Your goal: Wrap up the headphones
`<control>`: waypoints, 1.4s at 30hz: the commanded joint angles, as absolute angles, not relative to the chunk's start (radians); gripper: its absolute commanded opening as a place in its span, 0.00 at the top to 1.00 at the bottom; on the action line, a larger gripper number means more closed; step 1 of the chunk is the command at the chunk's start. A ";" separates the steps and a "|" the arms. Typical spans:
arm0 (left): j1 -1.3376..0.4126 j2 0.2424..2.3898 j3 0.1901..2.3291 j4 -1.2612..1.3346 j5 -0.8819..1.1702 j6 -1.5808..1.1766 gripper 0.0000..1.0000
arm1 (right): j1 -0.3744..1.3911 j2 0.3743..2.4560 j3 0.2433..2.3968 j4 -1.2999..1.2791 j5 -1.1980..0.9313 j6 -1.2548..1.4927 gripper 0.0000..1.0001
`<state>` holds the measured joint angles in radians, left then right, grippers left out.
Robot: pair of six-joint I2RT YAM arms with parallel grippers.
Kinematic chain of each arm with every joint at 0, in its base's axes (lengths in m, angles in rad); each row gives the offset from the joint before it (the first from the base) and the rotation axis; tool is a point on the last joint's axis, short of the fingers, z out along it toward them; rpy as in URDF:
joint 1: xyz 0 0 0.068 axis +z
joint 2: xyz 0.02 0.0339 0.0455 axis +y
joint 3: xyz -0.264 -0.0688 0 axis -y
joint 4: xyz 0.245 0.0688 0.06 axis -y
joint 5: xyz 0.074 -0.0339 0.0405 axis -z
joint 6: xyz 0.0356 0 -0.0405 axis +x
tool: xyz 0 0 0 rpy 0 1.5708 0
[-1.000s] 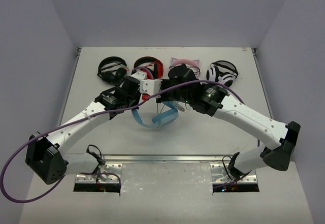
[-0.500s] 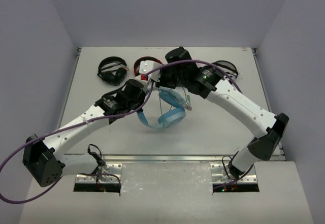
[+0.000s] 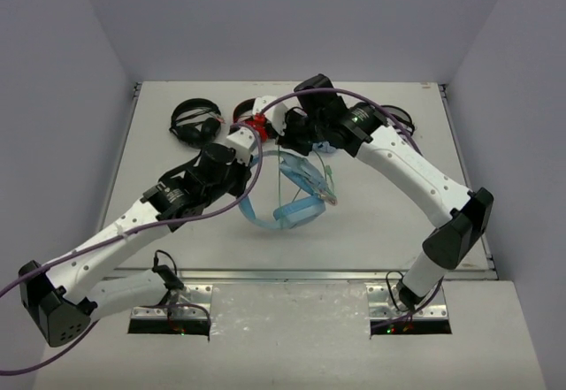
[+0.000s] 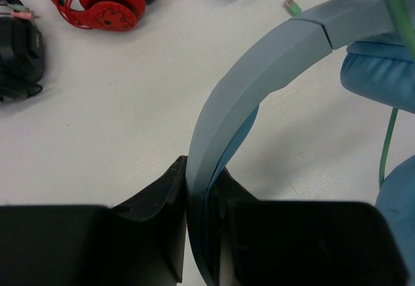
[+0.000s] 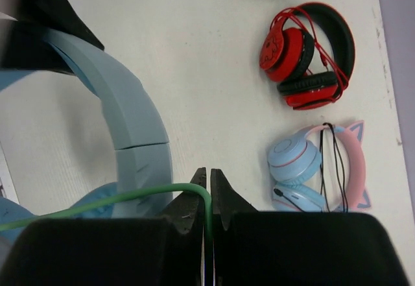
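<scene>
Plain light-blue over-ear headphones [image 3: 299,209] are held at the middle of the white table [image 3: 177,222], left pincer [image 4: 200,189] clamped on the headband [image 4: 259,65]; right pincer [image 5: 208,185], pinching their thin green cable [image 5: 117,200], has swung rearward, drawing slack for wrapping

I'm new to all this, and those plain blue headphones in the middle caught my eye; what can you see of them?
The headphones are light blue, with a wide, matte, plastic-looking headband, padded cups and a thin green cable. The left hand clamps the headband edge-on; the right hand pinches the cable.
</scene>
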<state>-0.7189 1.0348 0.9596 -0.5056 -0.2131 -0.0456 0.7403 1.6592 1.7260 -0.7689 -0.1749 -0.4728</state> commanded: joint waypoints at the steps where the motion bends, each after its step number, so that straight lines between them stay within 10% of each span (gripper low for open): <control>1: -0.741 0.956 0.976 -0.420 -0.123 -0.028 1.00 | 0.672 1.660 1.757 -0.678 -0.182 -0.420 0.99; 26: -0.741 0.838 1.264 -0.394 0.005 -0.176 1.00 | 0.506 1.483 1.342 -0.230 -0.788 -0.152 0.96; 37: -0.741 0.859 1.399 -0.439 -0.139 -0.187 1.00 | 0.489 1.485 1.046 0.570 -0.991 0.342 0.83; 42: -0.741 0.893 1.509 -0.477 -0.293 -0.222 1.00 | 0.489 1.650 1.008 0.944 -1.040 0.619 0.98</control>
<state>-0.7345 0.8898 1.4235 -0.5758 -0.1757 -0.1455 0.4904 1.5745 1.0233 0.5694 -0.9810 0.3660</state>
